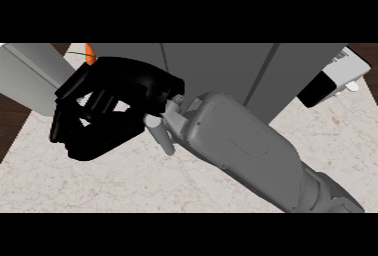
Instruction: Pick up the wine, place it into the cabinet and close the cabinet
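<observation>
No wine bottle shows anywhere in the head view, so where it stands cannot be told. The grey cabinet (221, 70) fills the upper middle, its front shown as tall flat panels with thin vertical seams between them; another grey panel (29, 75) slants at the upper left, and I cannot tell whether that is an open door or a side wall.

In front of the cabinet's left part is a black hand (103, 107), large in the frame, at the end of a grey forearm (244, 150) that comes in from the lower right corner and crosses the view diagonally. By that entry it appears to be the right hand. Its fingers (77, 90) are curled, with light gaps showing between them, and nothing can be seen inside the curl; whether they close round something hidden behind the hand cannot be told. A small pale cylinder (161, 132) sticks out at the wrist, just below the hand.

A sliver of something orange (90, 54) with a thin green line beside it peeks out above the hand, against the cabinet's top left. At the upper right sits a white and black appliance (336, 77), touching or just beside the cabinet's right edge. The pale marbled bench (111, 185) spreads below everything, with dark wood flooring (11, 120) visible past its left edge.
</observation>
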